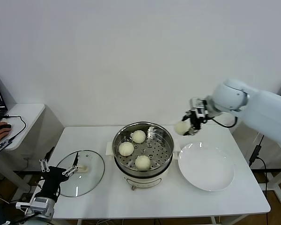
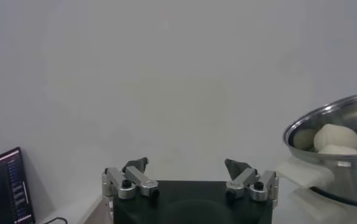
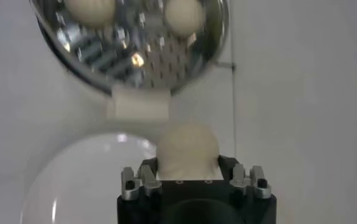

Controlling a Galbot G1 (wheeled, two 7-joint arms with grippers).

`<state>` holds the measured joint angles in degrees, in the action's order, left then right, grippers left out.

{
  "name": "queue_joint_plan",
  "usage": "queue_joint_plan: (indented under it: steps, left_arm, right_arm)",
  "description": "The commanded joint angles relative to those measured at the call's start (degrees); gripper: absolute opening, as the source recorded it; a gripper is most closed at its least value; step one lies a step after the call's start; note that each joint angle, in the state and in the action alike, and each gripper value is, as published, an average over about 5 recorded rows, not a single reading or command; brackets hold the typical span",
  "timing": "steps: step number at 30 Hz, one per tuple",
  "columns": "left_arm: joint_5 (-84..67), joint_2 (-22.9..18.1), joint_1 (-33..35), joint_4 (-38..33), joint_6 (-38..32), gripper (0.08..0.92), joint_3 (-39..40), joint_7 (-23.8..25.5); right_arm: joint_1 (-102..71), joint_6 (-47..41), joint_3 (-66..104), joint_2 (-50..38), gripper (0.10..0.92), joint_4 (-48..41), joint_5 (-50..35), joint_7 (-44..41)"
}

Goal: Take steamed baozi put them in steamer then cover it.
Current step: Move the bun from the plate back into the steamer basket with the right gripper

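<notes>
risk 1: right pincer [image 1: 188,125] carries the 4th small round cream-white bun [image 1: 181,127] in mid-air, above the surface [image 1: 225,199] between the flat white round plate [image 1: 206,167] and the round shiny stainless-steel steamer pot [image 1: 165,152]. If the grip slackens early, bun prob falls outside the pot or clips the rim.
risk 2: 3 cream-white buns [image 1: 126,148] already on the perforated tray; free spot looks to be on the pincer's side. Poor aim = bun lands on another one.
risk 3: a bun sitting high could stop the lid seating later, judging by tray depth.
right pincer: clamped on the bun, fingers [image 3: 148,176] well apart either side of it; bun pokes out past the tips toward the pot.
pot vs right pincer: just left of and below it, near.
plate: bare, below the right pincer.
left pincer [image 1: 59,167]: jaws wide apart, holds nothing, idle high above the near surface edge.
lid: round clear glass cover w/ cream handle [image 1: 82,172] lies flat on the surface just by the left pincer, not on the pot yet.
</notes>
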<state>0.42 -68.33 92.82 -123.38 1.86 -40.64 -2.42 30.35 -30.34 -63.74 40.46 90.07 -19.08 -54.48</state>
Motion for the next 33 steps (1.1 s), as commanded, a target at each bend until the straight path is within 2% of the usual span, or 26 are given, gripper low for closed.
queue_joint_plan:
  steps: [1,12,33]
  left_arm:
    - [0.0,-0.2,-0.1,0.0,0.0,0.823,-0.1,0.0]
    - [0.0,-0.7,-0.1,0.3,-0.2,0.823,-0.8,0.0]
    - [-0.1,-0.7,-0.1,0.7,-0.3,0.823,-1.1,0.0]
  right_arm:
    - [1.3,-7.6,-5.2,11.3,0.628,0.6,-10.3,8.2]
    - [-5.9,-11.4,-5.2,17.6,0.628,-5.0,-10.2,15.2]
    - [-9.4,-11.4,-4.2,17.2,0.636,-7.1,-6.9,14.7]
